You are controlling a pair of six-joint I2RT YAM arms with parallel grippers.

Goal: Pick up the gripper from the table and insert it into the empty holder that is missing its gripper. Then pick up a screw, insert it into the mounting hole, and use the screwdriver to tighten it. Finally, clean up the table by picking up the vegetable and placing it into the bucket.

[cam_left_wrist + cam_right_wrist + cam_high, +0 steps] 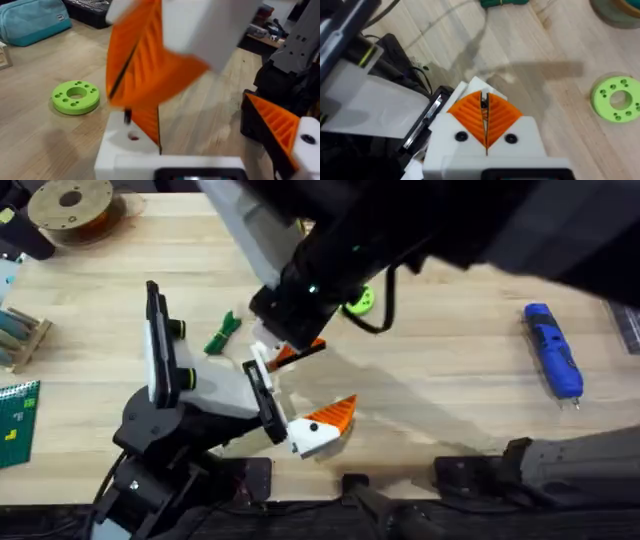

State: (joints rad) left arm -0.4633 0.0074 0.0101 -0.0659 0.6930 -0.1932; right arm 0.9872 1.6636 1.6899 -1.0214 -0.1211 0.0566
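Seating the gripper [147, 122] into the holder [130, 145], you have right fingers [470, 117] clamped on it, left fingers [345, 412] apart, while screwdriver [553, 350] and vegetable [223, 333] remain on the desk [450, 360].

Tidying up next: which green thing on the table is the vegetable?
The slim dark-green vegetable with a forked leafy end. The lime-green ring is round with holes.
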